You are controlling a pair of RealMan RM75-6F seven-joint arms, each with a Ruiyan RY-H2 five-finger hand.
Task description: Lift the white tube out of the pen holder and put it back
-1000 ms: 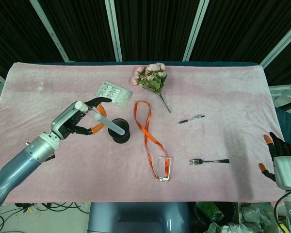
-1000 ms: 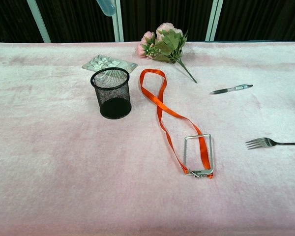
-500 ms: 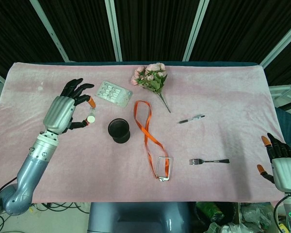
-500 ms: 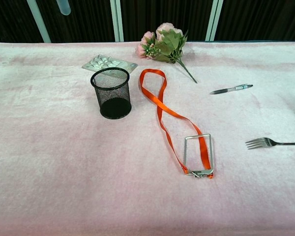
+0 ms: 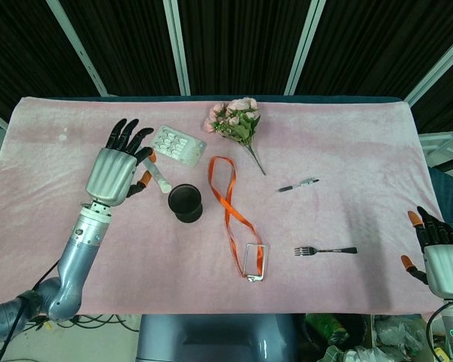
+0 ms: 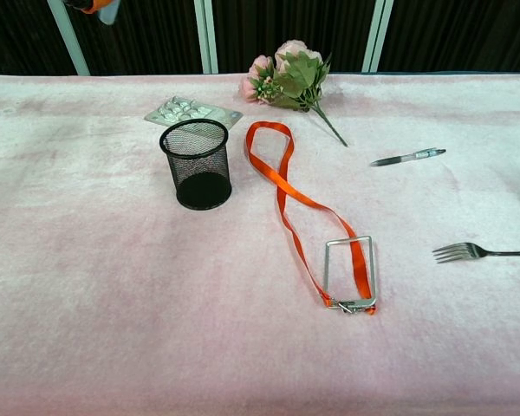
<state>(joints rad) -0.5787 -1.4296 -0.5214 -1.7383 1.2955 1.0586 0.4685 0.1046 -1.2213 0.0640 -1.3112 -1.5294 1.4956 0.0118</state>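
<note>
The tabletop [image 5: 347, 294] is covered edge to edge by a pink fuzzy cloth. The left robot hand [image 5: 119, 167], silver-backed with black fingers and orange tips, is raised above the left part of the cloth, left of the holder, its fingers spread upward while an orange-tipped digit and a finger pinch the small white plastic tube [image 5: 159, 176]. The tube hangs in the air, slanting up to the right, its upper end just up-left of the holder's rim in the head view and clear of it. In the chest view only its bottom end shows at the top edge [image 6: 108, 12].

The right robot hand [image 5: 436, 253] sits at the near right edge, off the cloth, fingers apart and holding nothing.

A long orange lanyard [image 6: 282, 186] with a clear rectangular badge frame lies in a loop right of the black wire-mesh pen holder [image 6: 196, 163], which stands upright. A bunch of pink artificial flowers [image 6: 288, 80] lies at the far middle. A silver blister pack of pills [image 6: 191, 112] rests just behind the holder. A metal fork [image 6: 481, 252] lies near right, and a slim pen [image 6: 407, 157] lies farther back.
</note>
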